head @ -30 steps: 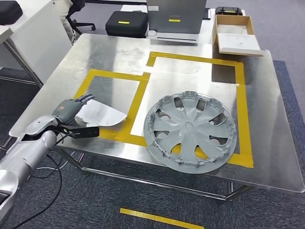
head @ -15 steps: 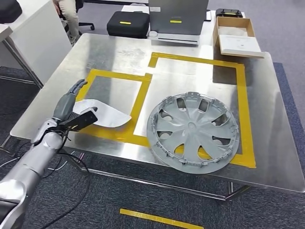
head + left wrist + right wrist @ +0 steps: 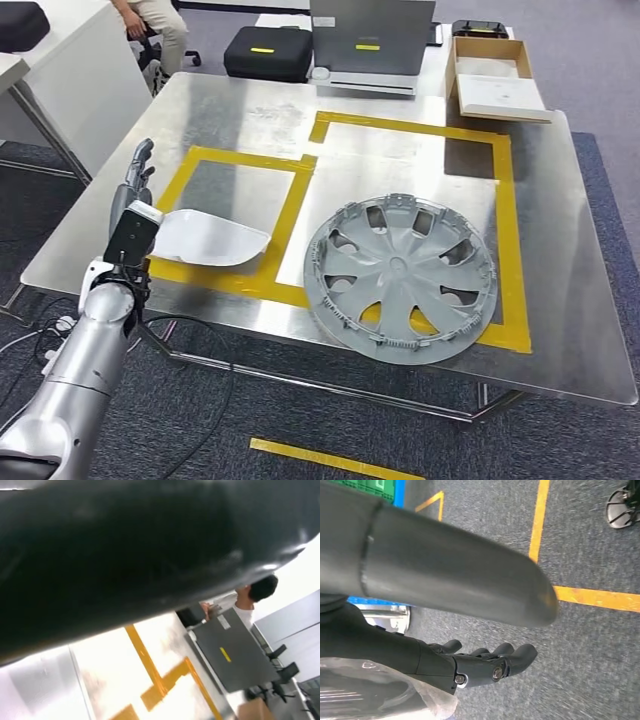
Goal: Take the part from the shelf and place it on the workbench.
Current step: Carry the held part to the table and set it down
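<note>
No readable writing anywhere — just yellow label strips on the black case (image 3: 266,50) and the grey case (image 3: 371,42) beyond the workbench (image 3: 589,300). Part (image 3: 207,238) lying flat on the steel, across the yellow tape square (image 3: 234,160). Left hand (image 3: 134,192) at the part's near-left edge, fingers straight and apart, gripping nothing. Grey hubcap (image 3: 400,277) well to the side. Cardboard box (image 3: 494,72) at the far corner. Right hand (image 3: 490,662) over carpet, fingers loosely extended — empty.

Grey hubcap (image 3: 400,277) in yellow tape (image 3: 518,240), laptop (image 3: 372,38), black case (image 3: 269,50), cardboard box (image 3: 494,74).
</note>
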`<action>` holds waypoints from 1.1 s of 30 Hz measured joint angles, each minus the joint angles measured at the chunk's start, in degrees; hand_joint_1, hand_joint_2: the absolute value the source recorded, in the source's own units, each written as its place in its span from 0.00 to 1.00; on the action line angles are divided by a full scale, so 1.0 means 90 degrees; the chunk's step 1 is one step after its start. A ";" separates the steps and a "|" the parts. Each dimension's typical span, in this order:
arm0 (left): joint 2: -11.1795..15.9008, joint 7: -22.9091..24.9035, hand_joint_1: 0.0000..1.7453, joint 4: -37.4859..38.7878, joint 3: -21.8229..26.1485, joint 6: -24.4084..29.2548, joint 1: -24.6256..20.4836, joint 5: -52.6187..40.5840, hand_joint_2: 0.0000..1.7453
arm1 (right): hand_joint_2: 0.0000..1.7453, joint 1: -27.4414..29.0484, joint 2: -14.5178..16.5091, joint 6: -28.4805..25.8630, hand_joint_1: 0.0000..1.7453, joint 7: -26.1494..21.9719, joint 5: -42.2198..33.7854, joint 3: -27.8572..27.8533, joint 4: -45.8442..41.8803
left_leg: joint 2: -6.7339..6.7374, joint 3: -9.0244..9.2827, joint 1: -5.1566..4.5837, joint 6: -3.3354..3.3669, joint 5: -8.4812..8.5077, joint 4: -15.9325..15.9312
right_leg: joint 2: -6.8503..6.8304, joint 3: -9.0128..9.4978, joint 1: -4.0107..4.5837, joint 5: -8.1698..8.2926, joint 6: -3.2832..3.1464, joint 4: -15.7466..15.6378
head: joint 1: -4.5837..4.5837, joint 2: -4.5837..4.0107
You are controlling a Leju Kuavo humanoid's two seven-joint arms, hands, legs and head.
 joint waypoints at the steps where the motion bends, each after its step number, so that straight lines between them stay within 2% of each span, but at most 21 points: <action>1: -0.0023 0.0000 0.00 -0.0077 0.0009 0.0002 0.0042 0.0096 0.00 | 0.00 0.0000 0.0010 -0.0005 0.00 0.0007 0.0002 -0.0012 0.0000 | 0.0003 -0.0040 0.0009 -0.0029 -0.0114 0.0121 | -0.0005 0.0000 -0.0008 0.0018 -0.0033 -0.0009 | -0.0007 0.0000; 2: -0.0045 0.0000 0.00 -0.0154 0.0015 0.0019 0.0080 0.0180 0.00 | 0.00 -0.0004 0.0019 -0.0011 0.00 0.0012 0.0004 -0.0022 0.0000 | 0.0006 -0.0124 0.0019 -0.0060 -0.0301 0.0366 | -0.0010 -0.0003 -0.0017 0.0034 -0.0067 -0.0018 | -0.0013 0.0000; 4: -0.0095 0.0000 0.00 -0.0288 0.0017 0.0087 0.0164 0.0296 0.00 | 0.00 -0.0009 0.0023 -0.0025 0.00 0.0022 0.0010 -0.0032 0.0000 | 0.0009 -0.0393 0.0038 -0.0112 -0.0769 0.1162 | -0.0017 -0.0021 -0.0013 0.0052 -0.0105 -0.0018 | -0.0025 0.0000; 5: -0.0115 0.0000 0.00 -0.0343 0.0017 0.0129 0.0220 0.0337 0.00 | 0.00 -0.0008 0.0024 -0.0034 0.00 0.0025 0.0011 -0.0039 0.0000 | 0.0009 -0.0503 0.0046 -0.0123 -0.0925 0.1508 | -0.0020 -0.0033 -0.0011 0.0061 -0.0115 -0.0018 | -0.0024 0.0000; 6: -0.0134 -0.0001 0.00 -0.0393 0.0017 0.0166 0.0280 0.0367 0.00 | 0.00 -0.0005 0.0025 -0.0044 0.00 0.0027 0.0011 -0.0047 0.0000 | 0.0009 -0.0535 0.0050 -0.0124 -0.0971 0.1676 | -0.0021 -0.0049 -0.0010 0.0072 -0.0120 -0.0017 | -0.0026 0.0000; 7: -0.0148 -0.0001 0.00 -0.0443 0.0017 0.0198 0.0331 0.0395 0.00 | 0.00 -0.0003 0.0027 -0.0054 0.00 0.0029 0.0011 -0.0057 0.0000 | 0.0010 -0.0460 0.0054 -0.0116 -0.0901 0.1604 | -0.0022 -0.0065 -0.0008 0.0087 -0.0121 -0.0017 | -0.0026 0.0000; 8: -0.0160 -0.0002 0.00 -0.0492 0.0017 0.0223 0.0363 0.0422 0.00 | 0.00 -0.0003 0.0029 -0.0062 0.00 0.0030 0.0010 -0.0065 0.0000 | 0.0010 -0.0274 0.0056 -0.0101 -0.0738 0.1298 | -0.0022 -0.0081 -0.0006 0.0105 -0.0114 -0.0016 | -0.0026 0.0000; 9: -0.0171 -0.0004 0.00 -0.0543 0.0017 0.0242 0.0377 0.0445 0.00 | 0.00 -0.0004 0.0033 -0.0066 0.00 0.0030 0.0010 -0.0071 0.0000 | 0.0010 -0.0023 0.0057 -0.0079 -0.0553 0.0861 | -0.0022 -0.0095 -0.0005 0.0124 -0.0101 -0.0016 | -0.0026 0.0000; 11: -0.0188 -0.0008 0.00 -0.0633 0.0017 0.0266 0.0378 0.0475 0.00 | 0.00 -0.0009 0.0042 -0.0069 0.00 0.0030 0.0010 -0.0076 0.0000 | 0.0007 0.0379 0.0037 -0.0034 -0.0332 0.0107 | -0.0024 -0.0131 0.0013 0.0165 -0.0051 -0.0007 | -0.0021 0.0000; 12: -0.0197 -0.0010 0.00 -0.0667 0.0018 0.0281 0.0382 0.0489 0.00 | 0.00 -0.0010 0.0047 -0.0071 0.00 0.0029 0.0010 -0.0077 0.0000 | 0.0004 0.0453 0.0022 -0.0010 -0.0304 -0.0060 | -0.0026 -0.0150 0.0015 0.0189 -0.0017 -0.0005 | -0.0019 0.0000; 15: -0.0217 -0.0021 0.00 -0.0740 0.0043 0.0383 0.0424 0.0562 0.00 | 0.00 0.0000 0.0055 -0.0078 0.00 0.0029 0.0010 -0.0083 0.0000 | 0.0008 0.0402 0.0001 0.0089 -0.0223 -0.0124 | -0.0025 -0.0211 -0.0004 0.0230 0.0098 -0.0004 | -0.0017 0.0000; 17: -0.0219 -0.0029 0.00 -0.0817 0.0082 0.0482 0.0443 0.0611 0.00 | 0.00 0.0006 0.0073 -0.0081 0.00 0.0031 0.0010 -0.0101 0.0001 | 0.0024 0.0336 0.0016 0.0176 -0.0121 -0.0164 | -0.0024 -0.0356 -0.0012 -0.0068 0.0149 0.0279 | -0.0001 0.0000; 20: -0.0212 -0.0034 0.00 -0.0925 0.0157 0.0571 0.0499 0.0661 0.00 | 0.00 0.0005 0.0087 -0.0086 0.00 0.0038 0.0011 -0.0129 0.0002 | 0.0033 0.0182 -0.0001 0.0245 0.0000 -0.0164 | -0.0028 -0.0728 -0.0014 -0.0820 0.0186 0.1432 | 0.0016 0.0000; 21: -0.0208 -0.0034 0.00 -0.0947 0.0185 0.0582 0.0534 0.0673 0.00 | 0.00 0.0006 0.0087 -0.0087 0.00 0.0040 0.0011 -0.0132 0.0002 | 0.0034 0.0128 -0.0008 0.0248 0.0038 -0.0159 | -0.0028 -0.0766 -0.0013 -0.0916 0.0193 0.1684 | 0.0013 0.0000; 22: -0.0203 -0.0034 0.00 -0.0969 0.0211 0.0588 0.0569 0.0679 0.00 | 0.00 0.0007 0.0087 -0.0089 0.00 0.0042 0.0011 -0.0137 0.0002 | 0.0034 0.0075 -0.0011 0.0245 0.0073 -0.0153 | -0.0029 -0.0690 -0.0013 -0.0891 0.0195 0.1701 | 0.0015 0.0000; 23: -0.0199 -0.0035 0.00 -0.0994 0.0235 0.0593 0.0601 0.0682 0.00 | 0.00 0.0006 0.0087 -0.0089 0.00 0.0044 0.0011 -0.0143 0.0002 | 0.0033 0.0028 -0.0013 0.0237 0.0105 -0.0144 | -0.0029 -0.0485 -0.0013 -0.0769 0.0189 0.1463 | 0.0014 0.0000; 25: -0.0186 -0.0037 0.00 -0.1054 0.0272 0.0599 0.0635 0.0684 0.00 | 0.00 -0.0010 0.0087 -0.0090 0.00 0.0046 0.0012 -0.0154 0.0002 | 0.0029 -0.0049 -0.0020 0.0207 0.0154 -0.0114 | -0.0030 0.0161 -0.0006 -0.0500 0.0158 0.0542 | 0.0016 0.0000; 27: -0.0168 -0.0046 0.00 -0.1112 0.0303 0.0603 0.0642 0.0688 0.00 | 0.00 -0.0028 0.0087 -0.0090 0.00 0.0045 0.0012 -0.0163 0.0001 | 0.0029 -0.0093 -0.0034 0.0148 0.0205 -0.0085 | -0.0022 0.0570 0.0011 -0.0400 0.0116 -0.0076 | 0.0007 0.0000; 30: -0.0149 -0.0064 0.00 -0.1156 0.0333 0.0615 0.0665 0.0692 0.00 | 0.00 -0.0019 0.0092 -0.0089 0.00 0.0044 0.0014 -0.0174 0.0001 | 0.0025 -0.0127 -0.0031 0.0033 0.0280 -0.0074 | -0.0026 0.0564 0.0016 -0.0331 0.0019 -0.0173 | 0.0008 0.0000; 31: -0.0140 -0.0073 0.00 -0.1170 0.0341 0.0625 0.0676 0.0692 0.00 | 0.00 -0.0018 0.0096 -0.0089 0.00 0.0042 0.0016 -0.0175 0.0002 | 0.0025 -0.0161 -0.0025 -0.0006 0.0207 -0.0018 | -0.0037 0.0531 0.0007 -0.0284 -0.0034 -0.0183 | 0.0003 0.0000; 33: -0.0119 -0.0094 0.00 -0.1194 0.0355 0.0651 0.0691 0.0688 0.00 | 0.00 -0.0023 0.0104 -0.0092 0.00 0.0029 0.0024 -0.0175 0.0002 | 0.0025 -0.0323 0.0000 -0.0077 -0.0231 0.0438 | -0.0064 0.0442 -0.0007 -0.0181 -0.0129 -0.0203 | -0.0007 0.0000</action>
